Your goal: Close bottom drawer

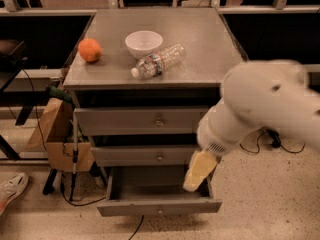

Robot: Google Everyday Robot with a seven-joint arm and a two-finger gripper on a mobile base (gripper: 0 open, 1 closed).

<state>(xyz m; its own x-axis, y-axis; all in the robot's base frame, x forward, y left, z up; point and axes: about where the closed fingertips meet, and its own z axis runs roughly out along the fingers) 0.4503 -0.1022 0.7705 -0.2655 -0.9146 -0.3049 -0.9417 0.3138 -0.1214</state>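
Note:
The bottom drawer [159, 207] of the grey metal cabinet is pulled out, its shallow tray open toward me, with a small knob on its slim front panel. The middle drawer [150, 155] and top drawer [145, 121] above it are pushed in. My white arm comes in from the right, and my gripper [197, 171], with yellowish fingers, hangs over the right rear part of the open drawer tray, just below the middle drawer's right end.
On the cabinet top [205, 44] lie an orange [90, 50], a white bowl [143, 43] and a plastic bottle [158, 60] on its side. A cardboard box [55, 134] and a cane [75, 149] stand left of the cabinet. A shoe [11, 190] lies at the far left.

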